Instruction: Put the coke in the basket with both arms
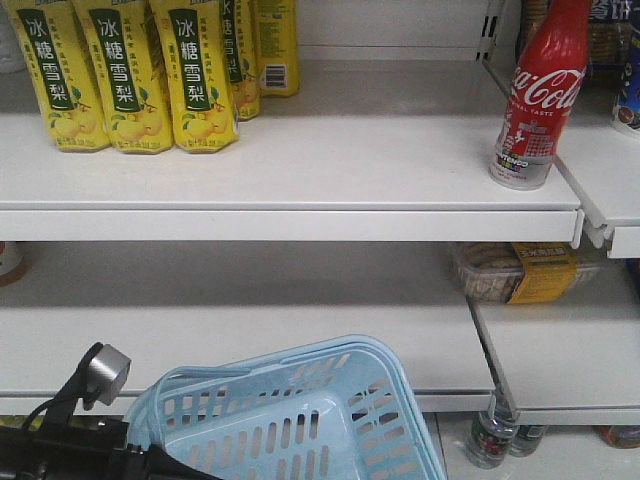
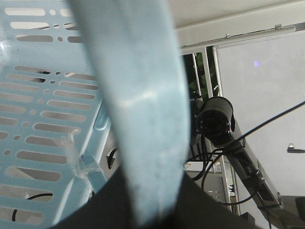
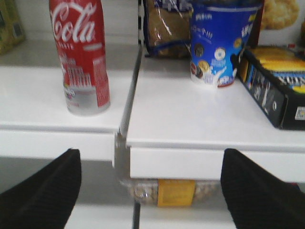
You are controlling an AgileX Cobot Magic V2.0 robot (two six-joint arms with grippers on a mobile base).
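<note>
Right hand [image 3: 151,191], fingers [image 3: 38,191] apart, faces the coke [image 3: 81,57] at the shelf [image 3: 33,95] edge, where off-centre closure could topple it; left hand [image 2: 152,212] at the basket [image 2: 38,119], closed on its handle.

Front view: bright, even overhead light; white shelf [image 1: 300,170] near overexposed, soft shadow beneath its lip.
Left wrist view: basket [image 2: 43,119] fairly sharp, handle [image 2: 138,109] at lens fully defocused.
Right wrist view: mild blur throughout; coke [image 3: 81,57] label soft; right gripper [image 3: 151,164] fingers [image 3: 40,191] dark, featureless.
</note>
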